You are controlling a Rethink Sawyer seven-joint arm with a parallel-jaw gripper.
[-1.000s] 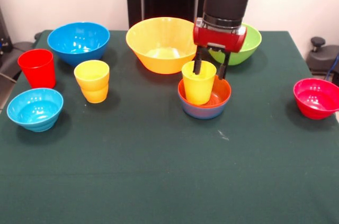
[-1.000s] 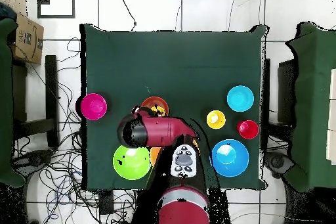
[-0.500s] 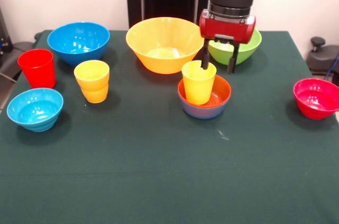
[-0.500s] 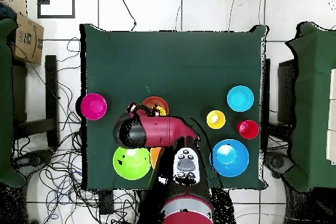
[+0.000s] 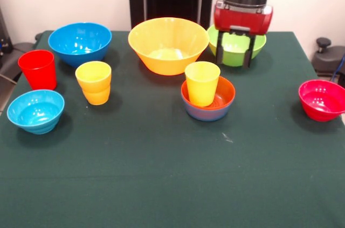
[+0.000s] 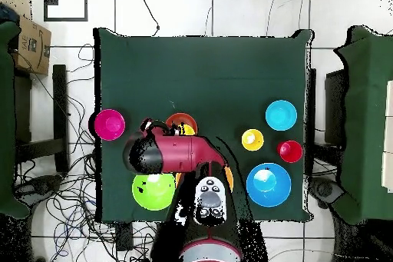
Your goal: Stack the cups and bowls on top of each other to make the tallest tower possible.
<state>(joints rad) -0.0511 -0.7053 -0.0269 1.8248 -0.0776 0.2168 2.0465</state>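
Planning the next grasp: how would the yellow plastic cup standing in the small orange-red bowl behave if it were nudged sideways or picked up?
The tapered yellow plastic cup stands taller than the small orange-red bowl around it, so a sideways nudge would probably tip it against the rim. It looks stiff and likely light. Its glossy, tapered wall might slip in the pincer.

Bright, even light; soft shadows

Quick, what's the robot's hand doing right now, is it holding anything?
Hand: open and empty, raised in front of the green bowl, clear of the yellow cup.
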